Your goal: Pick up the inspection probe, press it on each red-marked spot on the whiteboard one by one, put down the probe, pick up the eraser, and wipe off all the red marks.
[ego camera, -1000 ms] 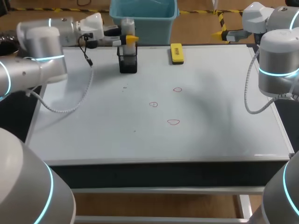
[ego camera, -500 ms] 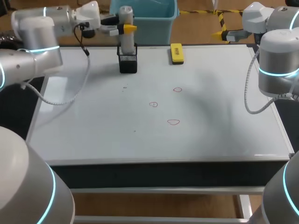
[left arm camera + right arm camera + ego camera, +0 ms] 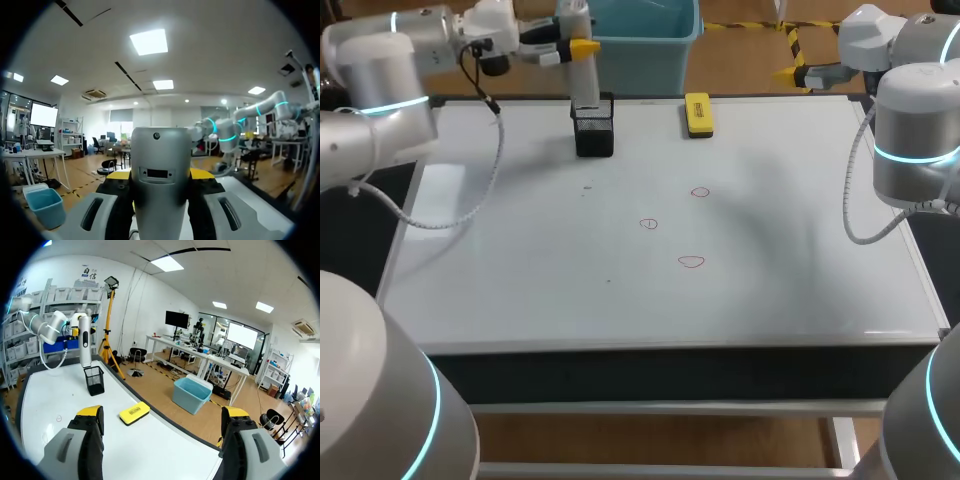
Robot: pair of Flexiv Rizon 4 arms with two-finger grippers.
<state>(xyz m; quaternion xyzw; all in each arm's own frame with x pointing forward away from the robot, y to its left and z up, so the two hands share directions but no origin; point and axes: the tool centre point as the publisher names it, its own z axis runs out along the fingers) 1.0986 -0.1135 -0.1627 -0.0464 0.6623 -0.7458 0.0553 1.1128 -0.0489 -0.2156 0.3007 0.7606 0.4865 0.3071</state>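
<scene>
The grey cylindrical probe stands upright over the black mesh holder at the back of the whiteboard, its lower end about level with the holder's rim. My left gripper is shut on the probe's upper part; in the left wrist view the probe fills the gap between the yellow-tipped fingers. Three red marks lie mid-board. The yellow eraser lies at the back edge. My right gripper hangs open and empty off the board's back right corner.
A blue bin stands behind the board's back edge, just past the holder. From the right wrist view the holder, the probe and the eraser lie ahead of the open fingers.
My left arm has lifted the probe straight up out of the holder, rising and drawing back to the left. The right arm has not moved.
</scene>
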